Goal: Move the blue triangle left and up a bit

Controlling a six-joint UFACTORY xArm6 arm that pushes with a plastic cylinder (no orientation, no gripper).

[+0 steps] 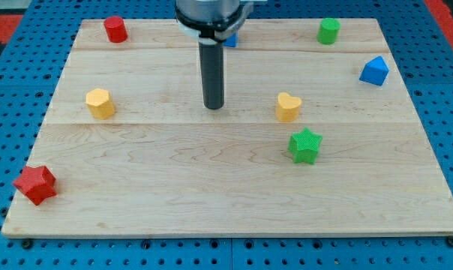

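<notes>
The blue triangle [374,70] lies near the board's right edge, in the upper part. My tip [214,106] rests on the board near the middle, far to the triangle's left and slightly lower, touching no block. A second blue block [231,40] sits near the top edge, mostly hidden behind the rod, so I cannot make out its shape.
A red cylinder [115,29] is at the top left and a green cylinder [328,31] at the top right. A yellow hexagon [100,103] is at the left, a yellow heart [288,106] right of my tip, a green star [304,145] below it, and a red star [35,184] at the bottom left.
</notes>
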